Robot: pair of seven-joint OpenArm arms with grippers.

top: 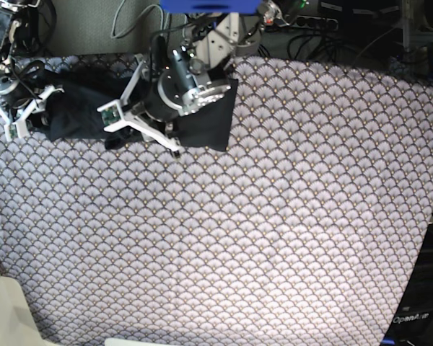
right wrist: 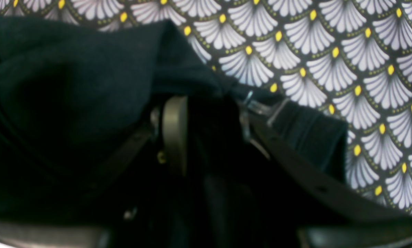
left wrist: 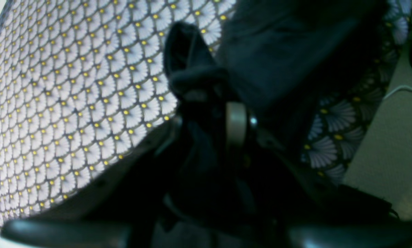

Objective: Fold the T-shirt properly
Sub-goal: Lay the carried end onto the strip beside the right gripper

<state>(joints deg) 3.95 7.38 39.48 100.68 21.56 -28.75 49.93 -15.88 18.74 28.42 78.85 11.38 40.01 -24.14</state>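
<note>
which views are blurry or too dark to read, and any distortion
Left wrist view: soft focus, the T-shirt and the left hand merge into near-black, and the patterned cloth bulges with wide-angle distortion. Right wrist view: scallops fairly sharp, but the right hand is lost in dark fabric. Base view: evenly lit and clearest, slightly washed out.

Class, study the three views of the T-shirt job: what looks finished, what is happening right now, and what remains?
Done: the T-shirt lies bunched into a narrow dark band along the back edge of the patterned cloth, from the left to near the middle, not spread flat. In hand: the right gripper has black fabric between its fingers; the left gripper also has fabric in its jaws, grip unclear. Left: it looks lumpy, so neat final folds and smoothing probably remain.
</note>
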